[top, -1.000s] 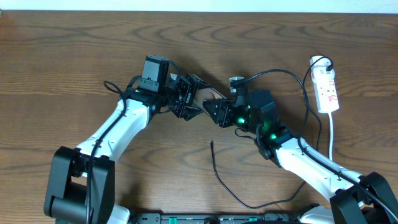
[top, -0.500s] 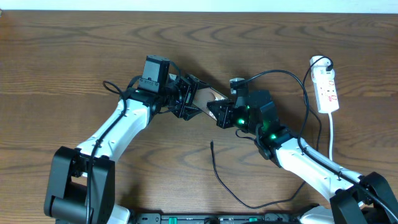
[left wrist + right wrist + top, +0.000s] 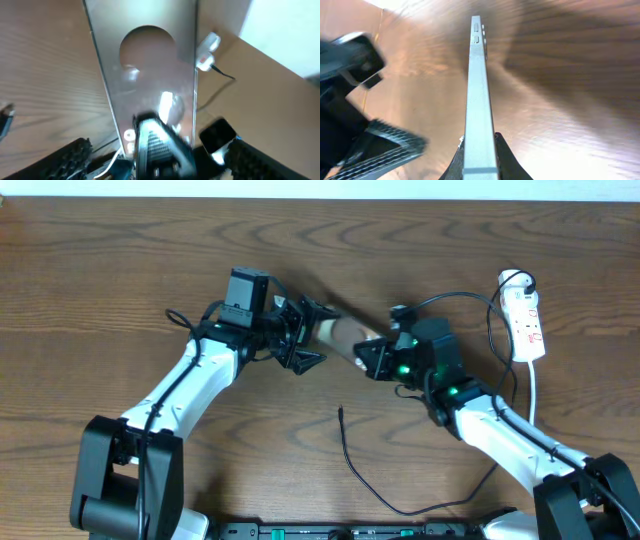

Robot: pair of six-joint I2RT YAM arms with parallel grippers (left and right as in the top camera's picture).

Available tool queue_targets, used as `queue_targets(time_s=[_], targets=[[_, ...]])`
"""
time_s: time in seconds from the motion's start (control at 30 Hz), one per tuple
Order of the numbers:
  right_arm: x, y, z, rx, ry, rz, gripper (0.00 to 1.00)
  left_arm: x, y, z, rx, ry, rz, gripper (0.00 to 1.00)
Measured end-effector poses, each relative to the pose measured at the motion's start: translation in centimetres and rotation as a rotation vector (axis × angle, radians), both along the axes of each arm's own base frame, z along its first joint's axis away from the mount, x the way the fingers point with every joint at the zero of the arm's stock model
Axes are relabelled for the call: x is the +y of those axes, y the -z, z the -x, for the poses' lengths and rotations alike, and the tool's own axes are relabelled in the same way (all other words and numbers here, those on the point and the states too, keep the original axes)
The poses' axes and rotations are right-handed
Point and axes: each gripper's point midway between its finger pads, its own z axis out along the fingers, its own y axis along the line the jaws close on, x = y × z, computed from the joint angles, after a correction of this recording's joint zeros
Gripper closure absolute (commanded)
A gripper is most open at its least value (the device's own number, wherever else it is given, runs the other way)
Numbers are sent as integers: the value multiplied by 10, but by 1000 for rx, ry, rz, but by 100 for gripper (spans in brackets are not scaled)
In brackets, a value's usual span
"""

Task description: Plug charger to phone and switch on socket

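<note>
Two hands meet mid-desk (image 3: 120, 260). The right hand (image 3: 366, 358) is clamped on the phone (image 3: 478, 90), and the left hand (image 3: 312, 335) is spread wide at its left end, not gripping. The black charger cable (image 3: 342, 430) lies loose on the near side, and the power strip (image 3: 526, 325) sits far right.

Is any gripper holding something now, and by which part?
The right gripper holds the flat bronze-brown smartphone at one end, jaws pressing its two broad faces. The left gripper is open.
</note>
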Motion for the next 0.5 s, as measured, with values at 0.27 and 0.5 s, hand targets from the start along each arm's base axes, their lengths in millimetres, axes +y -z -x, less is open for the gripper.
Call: queue_targets(time_s=[0.27, 0.5], targets=[[-20, -7, -15, 20, 76, -63, 99, 10, -36, -18, -150, 50, 142, 8], [-16, -42, -31, 60, 176, -305, 99, 30, -60, -32, -271, 61, 214, 7]])
